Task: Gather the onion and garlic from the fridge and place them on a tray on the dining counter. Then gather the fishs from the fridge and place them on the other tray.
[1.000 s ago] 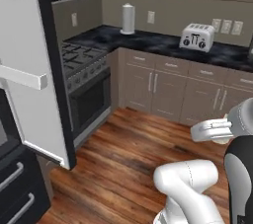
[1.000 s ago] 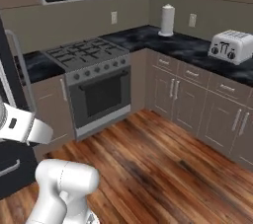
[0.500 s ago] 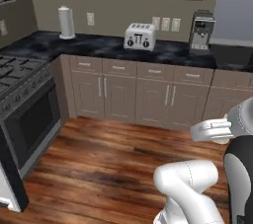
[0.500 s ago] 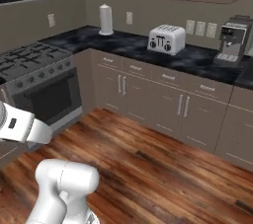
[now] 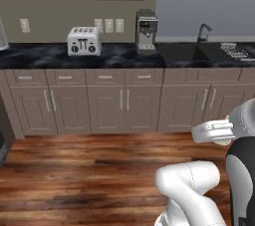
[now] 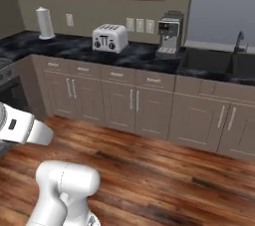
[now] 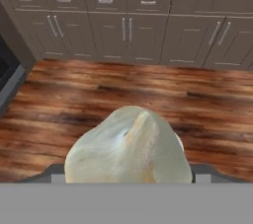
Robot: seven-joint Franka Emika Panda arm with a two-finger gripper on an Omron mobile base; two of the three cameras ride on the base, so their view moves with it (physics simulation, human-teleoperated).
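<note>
Gripper (image 7: 129, 181) grasping the garlic (image 7: 129, 145), a pale lumpy bulb sitting between the fingers in the hand view, up off the wood floor (image 7: 123, 94). Fingertips mostly hidden behind the bulb. Far ahead: beige cabinets (image 5: 107, 103) under a dark counter (image 5: 114, 56). On it, a toaster (image 5: 83, 41) to the left, a coffee machine (image 5: 147, 31) beside it to the right, sink (image 5: 199, 51) further right, paper towel roll (image 6: 45, 22) far left.

Facing beige cabinets (image 6: 124, 103) under a dark counter (image 6: 74, 48) carrying paper towel roll (image 6: 45, 22), toaster (image 6: 110, 38), coffee maker (image 6: 169, 32); sink tap (image 6: 240, 42) far right.
</note>
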